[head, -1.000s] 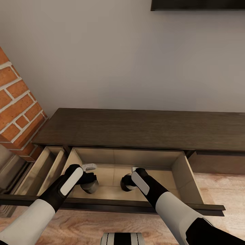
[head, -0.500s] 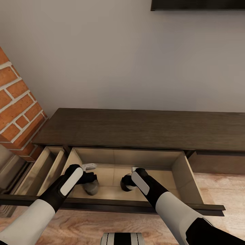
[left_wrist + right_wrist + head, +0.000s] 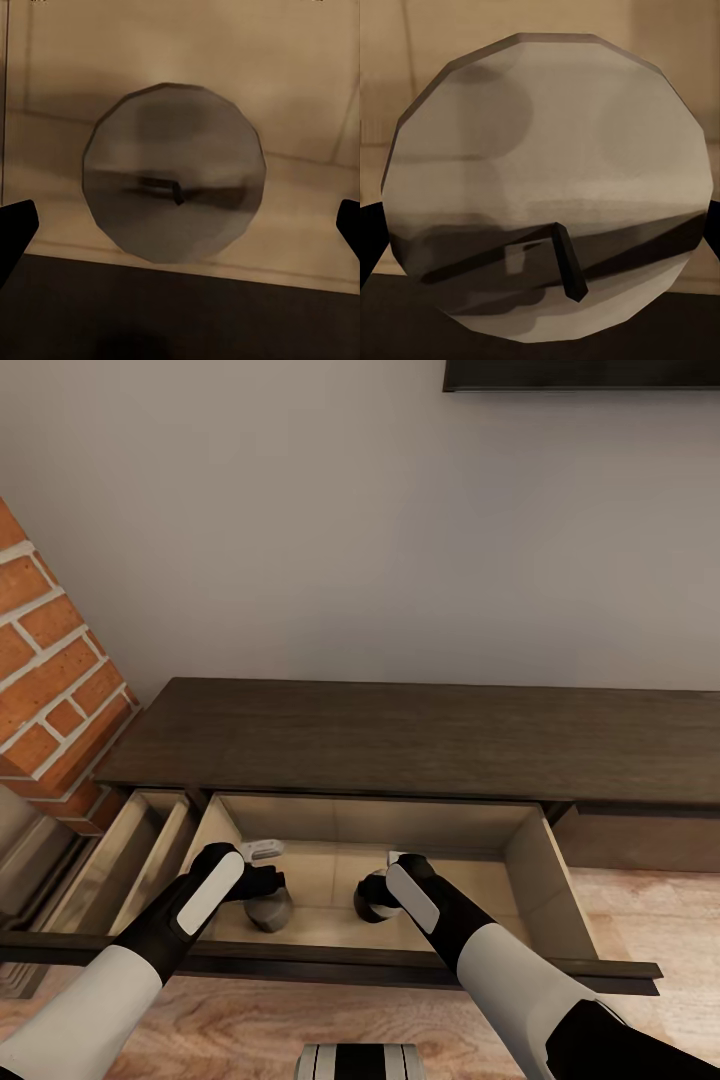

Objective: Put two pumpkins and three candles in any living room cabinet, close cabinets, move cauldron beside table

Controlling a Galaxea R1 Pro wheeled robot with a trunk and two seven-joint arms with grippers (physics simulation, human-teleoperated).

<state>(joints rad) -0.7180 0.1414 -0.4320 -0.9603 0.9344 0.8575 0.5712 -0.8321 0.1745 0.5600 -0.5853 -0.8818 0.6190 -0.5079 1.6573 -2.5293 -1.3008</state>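
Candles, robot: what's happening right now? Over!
Left tool open above one candle standing in the open drawer. Right tool around the other candle, grip unclear. Nothing in the way.

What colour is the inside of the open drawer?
Light tan wood inside the drawer, clearest in the head view.

Two stubby grey-brown candles standing upright on the light tan floor of an open drawer in the long low dark-brown cabinet (image 3: 420, 740). Left candle (image 3: 268, 910) toward the drawer's left half, close to the front panel; round flat top with a short dark wick seen from above (image 3: 174, 172). Right candle (image 3: 372, 898) near the drawer's middle, a bit apart from the first; same dull top and bent dark wick up close (image 3: 547, 187). Neighbouring drawer at the left also pulled open.
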